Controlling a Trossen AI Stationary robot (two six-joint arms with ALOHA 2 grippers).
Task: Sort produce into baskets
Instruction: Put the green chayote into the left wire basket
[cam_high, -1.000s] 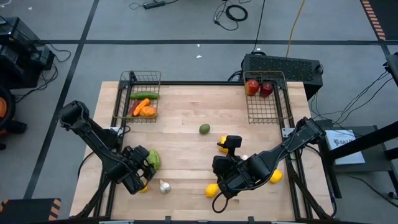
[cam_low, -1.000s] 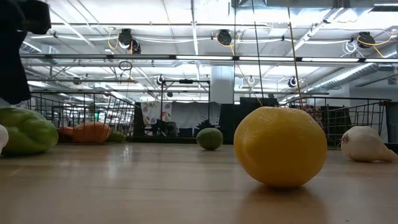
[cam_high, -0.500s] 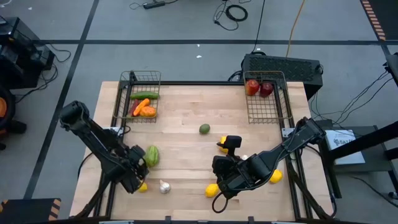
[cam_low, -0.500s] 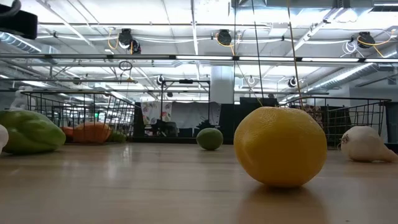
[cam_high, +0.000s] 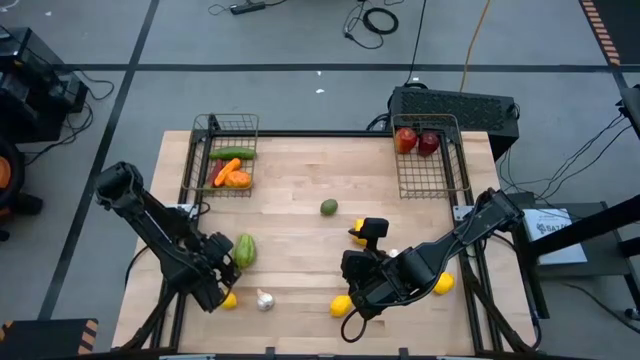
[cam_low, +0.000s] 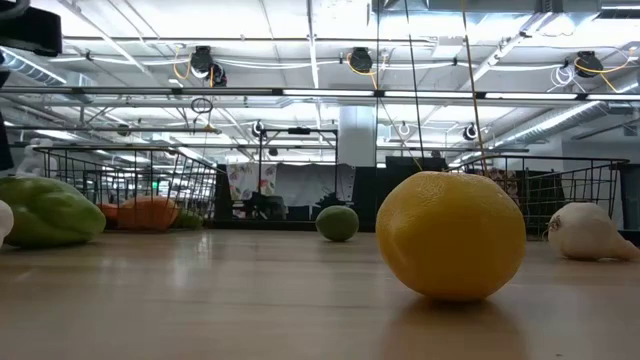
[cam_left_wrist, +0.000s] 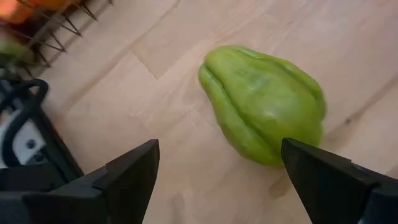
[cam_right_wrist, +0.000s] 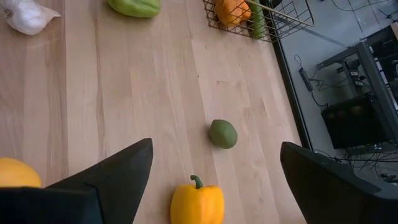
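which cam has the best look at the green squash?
Left wrist view: the green squash shows whole and large, lying on the wood ahead of the open left gripper. High view shows it small beside that gripper. Low view cuts it off at the edge. Right wrist view catches only part.

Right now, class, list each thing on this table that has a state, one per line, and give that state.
Left claw: open, holding nothing, by the green squash.
Right claw: open, holding nothing.
Left basket: holds a cucumber and orange produce.
Right basket: holds two red apples.
Green squash: lying loose on the table.
Yellow pepper: loose on the table.
Garlic: loose on the table.
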